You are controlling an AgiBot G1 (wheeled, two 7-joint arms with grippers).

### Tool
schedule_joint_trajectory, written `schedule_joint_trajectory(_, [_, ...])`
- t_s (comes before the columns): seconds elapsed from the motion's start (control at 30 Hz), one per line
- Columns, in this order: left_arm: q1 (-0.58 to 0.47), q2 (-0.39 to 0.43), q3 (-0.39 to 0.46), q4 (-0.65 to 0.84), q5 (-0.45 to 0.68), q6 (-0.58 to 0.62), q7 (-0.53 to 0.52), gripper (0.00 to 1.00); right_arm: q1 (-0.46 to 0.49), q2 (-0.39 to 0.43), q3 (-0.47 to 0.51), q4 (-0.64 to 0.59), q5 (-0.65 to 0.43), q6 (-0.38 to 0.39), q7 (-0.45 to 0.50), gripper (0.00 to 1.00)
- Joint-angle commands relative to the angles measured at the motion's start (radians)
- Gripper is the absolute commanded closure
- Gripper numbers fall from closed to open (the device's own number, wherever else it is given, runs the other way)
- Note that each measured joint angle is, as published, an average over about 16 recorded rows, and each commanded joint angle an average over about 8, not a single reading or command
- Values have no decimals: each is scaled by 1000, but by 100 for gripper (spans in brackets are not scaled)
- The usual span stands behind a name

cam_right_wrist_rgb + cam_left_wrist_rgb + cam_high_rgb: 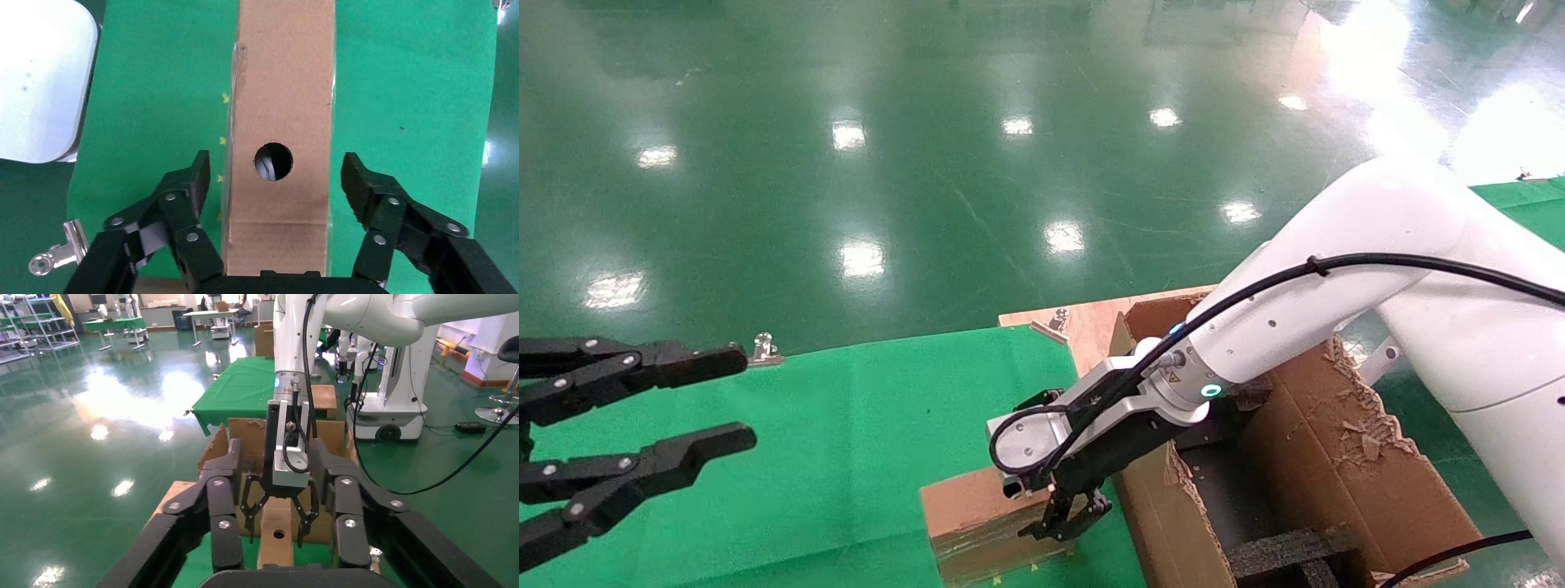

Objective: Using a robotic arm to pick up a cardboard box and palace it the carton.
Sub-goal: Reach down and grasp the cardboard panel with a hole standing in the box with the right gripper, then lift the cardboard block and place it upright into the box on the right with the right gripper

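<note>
In the head view the cardboard box (pixel 977 514) is partly hidden by the right gripper (pixel 1065 523) poised above it and is cut off at the picture's lower edge, so its full outline cannot be made out there. The right wrist view shows it plainly: the cardboard box (pixel 280 122) lies on the green cloth (pixel 416 92) with its round hole (pixel 273 161) facing up and clear tape along its edges, and the right gripper (pixel 275 184) straddles it with jaws spread wide, one finger on each side, neither touching the cardboard, holding nothing. The white robotic arm (pixel 1336 269), with a green light ring near the wrist and a black cable along it, reaches across the carton (pixel 1336 457), covering part of its near flap. The carton stands just beside the box at the table's right end; its flaps are ragged and torn, and black foam inserts (pixel 1287 547) lie inside, though the interior is only partly seen. The left gripper (pixel 641 433) hovers at the left over the cloth, jaws open and empty. A metal binder clip (pixel 58 254) sits at the cloth's edge.
</note>
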Motion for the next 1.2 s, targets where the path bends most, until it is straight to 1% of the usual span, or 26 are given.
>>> schedule_joint_trajectory(0.03, [0,0,0,0,0,0,0,0,0,0,1,0,0,0,0,100])
schedule_joint_trajectory(0.6, [0,0,0,0,0,0,0,0,-1,2,4,0,2,4,0,100])
schedule_joint_trajectory(0.77, [0,0,0,0,0,0,0,0,23,12,11,-19,22,0,-5,100])
schedule_joint_trajectory(0.87, [0,0,0,0,0,0,0,0,65,22,15,-48,47,-10,-24,100])
schedule_joint_trajectory(1.0, [0,0,0,0,0,0,0,0,153,35,3,-105,95,-25,-70,100])
schedule_joint_trajectory(1.2, [0,0,0,0,0,0,0,0,327,61,-73,-198,183,-36,-159,100])
